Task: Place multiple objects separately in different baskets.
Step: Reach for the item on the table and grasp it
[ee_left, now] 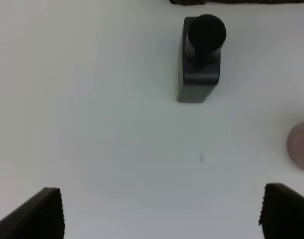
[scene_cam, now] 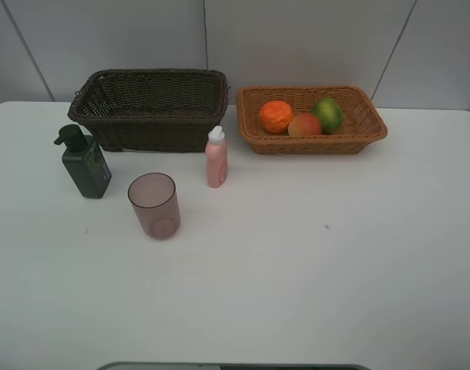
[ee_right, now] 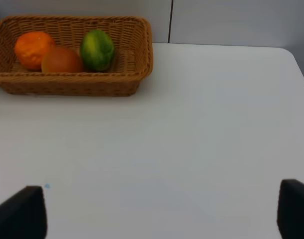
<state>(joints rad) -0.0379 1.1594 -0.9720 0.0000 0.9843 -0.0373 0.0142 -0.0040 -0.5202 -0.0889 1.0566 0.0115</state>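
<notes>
A white desk (scene_cam: 297,293) with a smooth, matte top fills most of the exterior high view, and its far right corner is rounded. Behind the desk's far edge rises a pale grey wall (scene_cam: 312,38) of flat panels, split by thin dark seams (scene_cam: 205,35). A tiny dark speck (scene_cam: 327,227) sits right of the desk's middle, and a fainter mark (scene_cam: 86,230) lies toward its left side. A grey strip (scene_cam: 235,366) shows at the desk's near edge.
</notes>
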